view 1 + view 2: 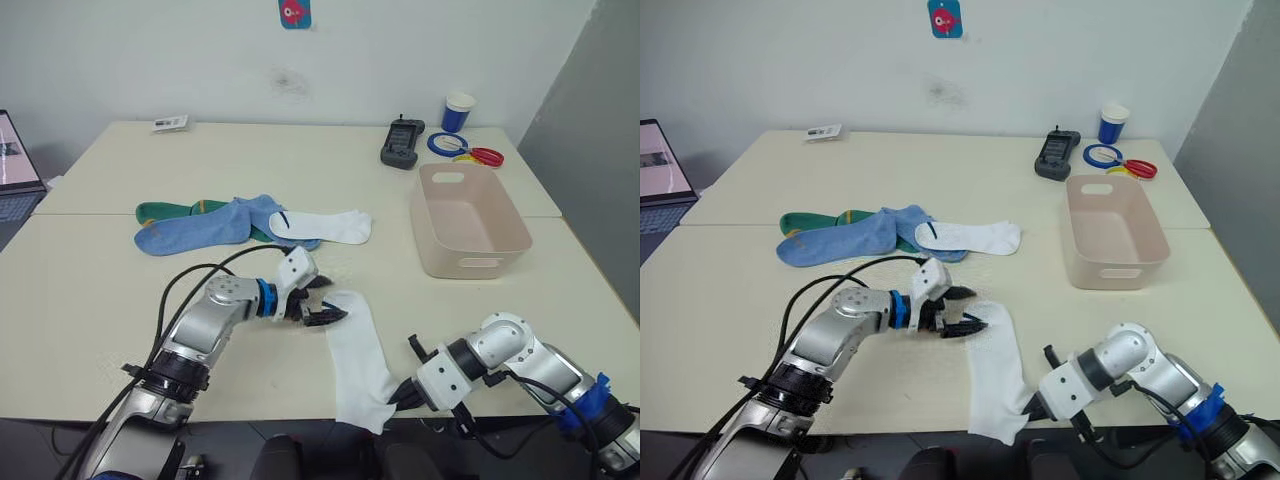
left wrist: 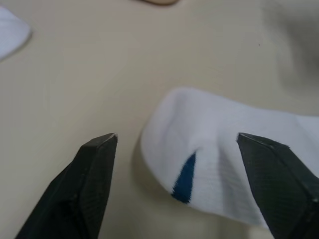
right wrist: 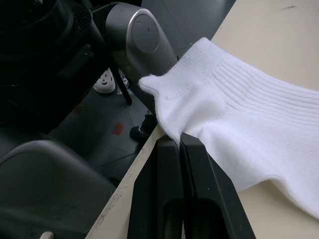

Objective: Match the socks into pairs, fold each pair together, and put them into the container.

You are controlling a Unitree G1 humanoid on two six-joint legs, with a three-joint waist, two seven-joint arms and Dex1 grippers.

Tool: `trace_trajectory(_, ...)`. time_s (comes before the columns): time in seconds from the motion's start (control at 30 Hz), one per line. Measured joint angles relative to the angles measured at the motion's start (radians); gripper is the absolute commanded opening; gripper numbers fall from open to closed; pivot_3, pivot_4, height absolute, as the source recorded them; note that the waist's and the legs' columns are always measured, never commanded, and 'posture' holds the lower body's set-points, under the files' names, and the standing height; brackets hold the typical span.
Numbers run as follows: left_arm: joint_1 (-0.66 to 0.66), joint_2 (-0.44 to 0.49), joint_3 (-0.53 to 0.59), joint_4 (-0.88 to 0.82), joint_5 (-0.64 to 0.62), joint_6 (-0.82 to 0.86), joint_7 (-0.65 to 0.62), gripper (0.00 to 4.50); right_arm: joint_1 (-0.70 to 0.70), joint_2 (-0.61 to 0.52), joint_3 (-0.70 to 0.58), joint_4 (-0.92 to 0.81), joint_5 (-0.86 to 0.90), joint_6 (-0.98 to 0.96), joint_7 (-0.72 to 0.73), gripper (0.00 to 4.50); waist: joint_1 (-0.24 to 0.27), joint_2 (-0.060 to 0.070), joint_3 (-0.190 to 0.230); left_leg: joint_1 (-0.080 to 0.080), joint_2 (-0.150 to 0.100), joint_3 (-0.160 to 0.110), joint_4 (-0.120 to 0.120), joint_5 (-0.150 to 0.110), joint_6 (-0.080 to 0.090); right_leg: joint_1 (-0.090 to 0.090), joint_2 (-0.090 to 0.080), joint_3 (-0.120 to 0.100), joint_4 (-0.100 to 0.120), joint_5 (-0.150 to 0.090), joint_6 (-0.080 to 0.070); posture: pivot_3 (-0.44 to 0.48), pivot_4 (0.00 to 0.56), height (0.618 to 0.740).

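A white sock (image 1: 358, 360) lies limp at the lower middle of the frame, one end hanging over the worktop (image 1: 90, 290) edge. The right gripper (image 1: 402, 393) has its fingers clenched on that overhanging end; the left gripper (image 1: 322, 303) has its fingers spread wide around the other end. Soft and light, the sock will sag, so holding both ends seems wise. The rest sit mid-frame: one white sock (image 1: 325, 226), two blue socks (image 1: 205, 228), green ones (image 1: 165, 211) partly buried. One pink tub (image 1: 470, 221) waits at right.

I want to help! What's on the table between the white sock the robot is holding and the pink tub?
Nothing: bare tabletop lies between the near white sock and the pink tub, as both eye views show.
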Motion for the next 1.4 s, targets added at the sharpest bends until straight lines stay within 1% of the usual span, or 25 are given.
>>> trace_trajectory(0.27, -0.003, -0.019, 0.011, 0.004, 0.006, -0.027, 0.002, 0.22, 0.008, 0.014, -0.011, 0.006, 0.000, -0.012, -0.016, 0.00, 0.002, 0.000, 0.000, 0.000, 0.000, 0.000, 0.000, 0.000, 0.000, 0.000, 0.000, 0.000, 0.000, 0.000, 0.000, 0.000, 0.150, 0.740)
trace_trajectory(0.3, 0.005, -0.018, 0.016, -0.007, 0.004, -0.024, 0.003, 0.04, 0.007, 0.016, -0.011, 0.015, 0.000, -0.021, -0.016, 0.00, 0.002, 0.000, 0.000, 0.000, 0.000, 0.000, 0.000, 0.000, 0.000, 0.000, 0.000, 0.000, 0.000, 0.000, 0.000, 0.000, 0.150, 0.740)
trace_trajectory(0.43, 0.086, 0.009, 0.052, -0.083, -0.007, 0.004, 0.014, 0.04, -0.013, 0.024, -0.014, 0.057, 0.006, -0.057, -0.007, 0.00, -0.002, 0.000, 0.000, 0.000, 0.000, 0.001, 0.000, 0.000, 0.000, 0.000, 0.000, 0.001, 0.000, 0.000, 0.000, 0.000, 0.150, 0.740)
trace_trajectory(0.5, 0.131, 0.020, 0.087, -0.119, -0.014, 0.031, 0.046, 0.04, -0.041, 0.036, -0.015, 0.097, 0.012, -0.091, 0.004, 0.00, -0.004, 0.000, 0.000, 0.000, 0.000, 0.000, 0.000, 0.000, 0.000, 0.000, -0.001, 0.001, 0.000, 0.000, 0.000, 0.000, 0.150, 0.740)
trace_trajectory(0.63, 0.249, 0.031, 0.204, -0.259, -0.075, 0.146, 0.130, 0.04, -0.156, 0.097, -0.030, 0.232, 0.010, -0.220, 0.010, 0.00, -0.012, 0.000, 0.000, 0.000, 0.001, -0.001, 0.000, 0.000, 0.000, 0.000, -0.001, 0.000, 0.001, 0.000, 0.000, 0.000, 0.150, 0.740)
trace_trajectory(0.7, 0.347, 0.033, 0.273, -0.374, -0.114, 0.209, 0.185, 0.04, -0.252, 0.135, -0.034, 0.365, 0.005, -0.291, 0.024, 0.00, -0.022, 0.000, 0.000, 0.001, 0.001, 0.000, 0.000, 0.000, 0.000, 0.000, -0.004, 0.002, 0.001, 0.000, 0.000, 0.000, 0.150, 0.740)
trace_trajectory(0.77, 0.413, 0.032, 0.318, -0.448, -0.135, 0.248, 0.233, 0.04, -0.310, 0.152, -0.041, 0.463, -0.004, -0.351, 0.030, 0.00, -0.018, 0.000, 0.000, 0.001, 0.001, -0.001, 0.000, 0.000, 0.000, 0.001, -0.004, 0.001, 0.001, 0.000, 0.000, 0.000, 0.150, 0.740)
trace_trajectory(0.83, 0.470, 0.028, 0.360, -0.512, -0.144, 0.277, 0.288, 0.00, -0.342, 0.174, -0.044, 0.545, -0.005, -0.403, 0.039, 0.45, -0.015, 0.000, 0.000, 0.001, 0.001, -0.001, 0.000, 0.000, 0.000, 0.001, -0.004, 0.000, 0.001, 0.000, 0.000, 0.000, 0.150, 0.740)
trace_trajectory(0.9, 0.498, 0.009, 0.373, -0.541, -0.144, 0.281, 0.332, 0.00, -0.346, 0.190, -0.043, 0.590, -0.005, -0.429, 0.053, 0.93, -0.006, 0.000, 0.000, 0.001, 0.001, -0.001, 0.000, 0.000, 0.000, 0.001, -0.005, 0.000, 0.000, 0.000, -0.001, 0.000, 0.150, 0.740)
trace_trajectory(0.93, 0.500, -0.003, 0.372, -0.546, -0.144, 0.280, 0.348, 0.00, -0.346, 0.192, -0.043, 0.607, -0.005, -0.437, 0.058, 1.32, -0.002, 0.000, 0.000, 0.001, 0.000, 0.000, 0.000, 0.000, 0.000, 0.001, -0.005, 0.000, 0.000, 0.000, -0.001, 0.000, 0.150, 0.740)
trace_trajectory(1.0, 0.500, -0.017, 0.364, -0.550, -0.143, 0.279, 0.372, 0.00, -0.347, 0.181, -0.044, 0.619, -0.004, -0.443, 0.066, 1.96, 0.003, 0.000, 0.000, 0.001, 0.000, 0.001, 0.000, 0.000, 0.000, 0.001, -0.006, 0.001, 0.000, 0.002, -0.004, 0.000, 0.150, 0.740)
trace_trajectory(1.03, 0.499, -0.024, 0.361, -0.551, -0.143, 0.279, 0.381, 0.00, -0.346, 0.167, -0.050, 0.620, -0.003, -0.439, 0.066, 2.39, 0.005, 0.000, 0.000, 0.001, 0.000, 0.001, 0.000, 0.000, 0.000, 0.001, -0.006, 0.001, 0.000, 0.002, -0.004, 0.000, 0.150, 0.740)
trace_trajectory(1.07, 0.499, -0.027, 0.358, -0.553, -0.144, 0.280, 0.389, 0.00, -0.344, 0.145, -0.059, 0.618, -0.001, -0.424, 0.065, 2.72, 0.006, 0.001, 0.000, 0.000, 0.000, 0.002, 0.000, 0.000, 0.000, 0.001, -0.006, 0.001, 0.000, 0.002, -0.005, 0.000, 0.150, 0.740)
trace_trajectory(1.17, 0.506, -0.028, 0.358, -0.562, -0.149, 0.282, 0.397, 0.00, -0.264, 0.057, -0.143, 0.528, 0.053, -0.222, 0.038, 3.75, 0.012, 0.000, 0.000, 0.000, 0.000, 0.001, 0.000, 0.000, 0.000, 0.001, -0.007, 0.001, 0.000, 0.003, -0.005, 0.000, 0.150, 0.740)
trace_trajectory(1.2, 0.510, -0.023, 0.357, -0.564, -0.155, 0.282, 0.394, 0.00, -0.205, 0.019, -0.176, 0.449, 0.100, -0.086, 0.019, 3.75, 0.014, 0.000, 0.000, 0.000, 0.000, 0.001, 0.000, 0.000, 0.000, 0.001, -0.008, 0.000, 0.000, 0.003, -0.005, 0.000, 0.150, 0.740)
trace_trajectory(1.23, 0.518, -0.011, 0.361, -0.565, -0.161, 0.282, 0.388, 0.00, -0.123, -0.022, -0.210, 0.333, 0.167, 0.099, -0.008, 3.75, 0.015, 0.001, 0.000, 0.000, 0.000, 0.000, -0.001, 0.000, 0.000, 0.001, -0.008, 0.000, 0.000, 0.003, -0.006, 0.000, 0.150, 0.740)
trace_trajectory(1.27, 0.520, -0.002, 0.362, -0.563, -0.161, 0.283, 0.385, 0.00, -0.089, -0.039, -0.218, 0.284, 0.197, 0.188, -0.022, 3.75, 0.014, 0.001, 0.000, 0.000, 0.000, 0.000, -0.001, 0.000, 0.000, 0.001, -0.008, -0.001, 0.001, 0.002, -0.006, 0.000, 0.150, 0.740)
trace_trajectory(1.33, 0.514, 0.011, 0.368, -0.558, -0.167, 0.283, 0.371, 0.00, 0.011, -0.081, -0.254, 0.100, 0.311, 0.479, -0.092, 3.75, 0.010, 0.002, 0.000, 0.001, 0.001, -0.001, -0.001, 0.000, 0.000, 0.001, -0.007, 0.000, 0.001, 0.001, -0.004, 0.000, 0.150, 0.740)
trace_trajectory(1.4, 0.492, 0.019, 0.366, -0.553, -0.180, 0.283, 0.358, 0.00, 0.072, -0.078, -0.313, -0.074, 0.458, 0.797, -0.235, 3.75, 0.002, 0.002, 0.000, 0.002, 0.001, -0.003, -0.001, 0.000, 0.000, 0.001, -0.006, 0.000, 0.001, 0.001, -0.003, 0.000, 0.150, 0.740)
